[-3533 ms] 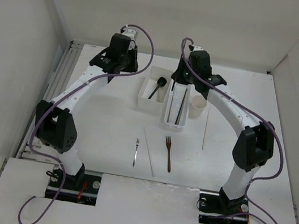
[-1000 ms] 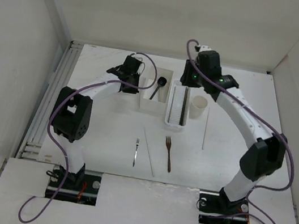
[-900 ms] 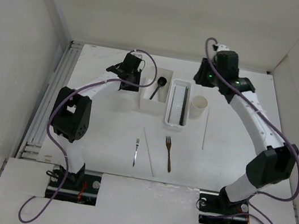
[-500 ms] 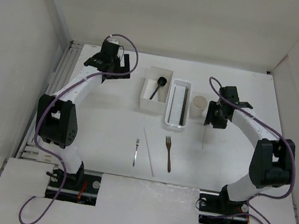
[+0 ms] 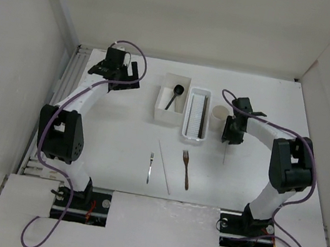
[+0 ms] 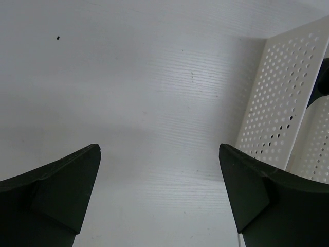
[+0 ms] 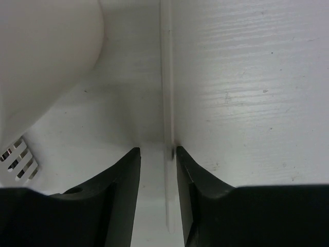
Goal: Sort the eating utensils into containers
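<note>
Right hand is down low on the white, faintly grained surface, arm folded in with its elbow out to the right. Its two dark fingers stand a narrow gap apart, straddling a thin pale chopstick. The stick lies against one finger with bare surface showing on its other side, so it's loose, not clamped. The smooth cream round cup sits just left of that hand.

Left hand is at the far left, forearm stretched long from the elbow, fingers spread wide over bare surface and holding nothing. The perforated wall of the white square box shows off to its right.

Now the count. Three containers stand in a row at the far middle: box, narrow oblong perforated basket, then cup. One black spoon, round-bowled, lies inside the box. Two forks rest on the surface nearer the bases — a small silver fork on the left, a larger brown fork on the right. A second pale chopstick slants between them. What the basket holds is thin dark sticks.
</note>
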You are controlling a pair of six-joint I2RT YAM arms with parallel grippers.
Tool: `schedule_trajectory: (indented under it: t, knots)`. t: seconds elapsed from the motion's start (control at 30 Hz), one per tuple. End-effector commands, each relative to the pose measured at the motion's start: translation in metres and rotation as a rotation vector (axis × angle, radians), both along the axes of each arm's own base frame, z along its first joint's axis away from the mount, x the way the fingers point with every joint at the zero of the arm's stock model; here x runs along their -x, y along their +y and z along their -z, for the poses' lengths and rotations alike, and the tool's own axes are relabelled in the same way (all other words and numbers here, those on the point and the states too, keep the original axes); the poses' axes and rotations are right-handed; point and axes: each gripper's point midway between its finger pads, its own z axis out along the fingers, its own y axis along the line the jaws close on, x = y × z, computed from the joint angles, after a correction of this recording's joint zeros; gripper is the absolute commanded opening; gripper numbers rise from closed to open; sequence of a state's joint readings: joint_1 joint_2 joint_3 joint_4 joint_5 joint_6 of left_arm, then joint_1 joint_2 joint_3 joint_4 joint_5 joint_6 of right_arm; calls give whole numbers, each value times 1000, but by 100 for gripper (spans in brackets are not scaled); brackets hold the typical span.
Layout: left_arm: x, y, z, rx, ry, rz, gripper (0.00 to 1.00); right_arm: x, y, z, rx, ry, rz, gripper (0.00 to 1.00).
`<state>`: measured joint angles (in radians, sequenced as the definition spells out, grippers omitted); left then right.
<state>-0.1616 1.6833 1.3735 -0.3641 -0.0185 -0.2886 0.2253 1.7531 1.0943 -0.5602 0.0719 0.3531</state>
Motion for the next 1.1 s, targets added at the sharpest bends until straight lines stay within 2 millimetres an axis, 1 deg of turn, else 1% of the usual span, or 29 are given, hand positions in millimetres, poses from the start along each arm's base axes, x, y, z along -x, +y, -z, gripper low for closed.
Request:
schedule_trajectory:
  t: [0.0, 0.07, 0.13, 0.17, 0.2, 0.23, 0.27, 0.3, 0.37, 0.4, 0.43, 0.53, 0.57, 0.6, 0.7, 0.73, 0.8, 0.83, 0.87, 0.9, 0.93, 0.97, 1.0, 1.03, 1.07]
  knots:
    - [0, 7, -29, 4, -78, -33, 100, -3, -6, 1, 35, -17, 45, 40]
    - [0, 9, -29, -2, -79, -39, 100, -4, -5, -1, 31, -17, 53, 38]
    - [0, 9, -29, -2, -79, -39, 100, -2, -7, 3, 42, 2, 64, 36]
    - [0, 9, -29, -2, -79, -39, 100, 0, -7, 3, 42, 14, 73, 33]
    - [0, 10, -29, -9, -81, -46, 100, -3, -6, 1, 40, 5, 73, 21]
    - [0, 10, -29, -9, -81, -46, 100, -2, -7, 4, 43, 16, 73, 12]
    - [0, 10, -29, -9, -81, -46, 100, -3, -6, 2, 40, 15, 81, 2]
    - [0, 10, -29, -9, -81, -46, 100, 1, -7, 6, 45, 36, 81, 0]
    - [1, 10, -33, -7, -89, -46, 100, 1, -6, 6, 42, 36, 91, 0]
    - [2, 11, -29, -9, -81, -46, 100, 0, -8, 6, 46, 33, 104, 0]
    - [2, 11, -29, -9, -81, -46, 100, -1, -7, 2, 44, 23, 104, 0]
    - [2, 11, -29, -9, -81, -46, 100, -2, -18, -14, 83, -36, 135, 0]
    - [2, 14, -29, -9, -80, -55, 100, -4, -20, -21, 91, -60, 141, 0]
    - [2, 14, -29, -2, -80, -61, 100, -7, -23, -37, 93, -110, 150, 0]
    - [2, 13, -29, 4, -79, -55, 100, -16, -32, -71, 122, -205, 180, 0]
    - [2, 11, -29, 10, -78, -48, 100, -16, -36, -77, 144, -219, 192, 0]
    - [4, 11, -25, 9, -69, -48, 100, -22, -40, -97, 159, -264, 200, 0]
    - [4, 10, -25, 15, -68, -42, 100, -21, -43, -101, 173, -259, 204, 0]
    - [4, 10, -25, 15, -68, -42, 100, -27, -46, -119, 185, -303, 222, 0]
    - [4, 10, -25, 15, -68, -42, 100, -30, -48, -126, 193, -318, 230, 0]
    - [4, 10, -25, 15, -68, -42, 100, -32, -50, -143, 195, -355, 228, 0]
    - [6, 10, -22, 14, -59, -42, 100, -37, -44, -153, 188, -381, 212, 0]
    - [6, 10, -22, 14, -59, -42, 100, -47, -38, -181, 168, -450, 203, 0]
    - [6, 10, -22, 14, -59, -42, 100, -55, -32, -197, 168, -498, 164, 0]
    - [4, 10, -23, 15, -68, -42, 100, -67, -19, -215, 138, -567, 137, 0]
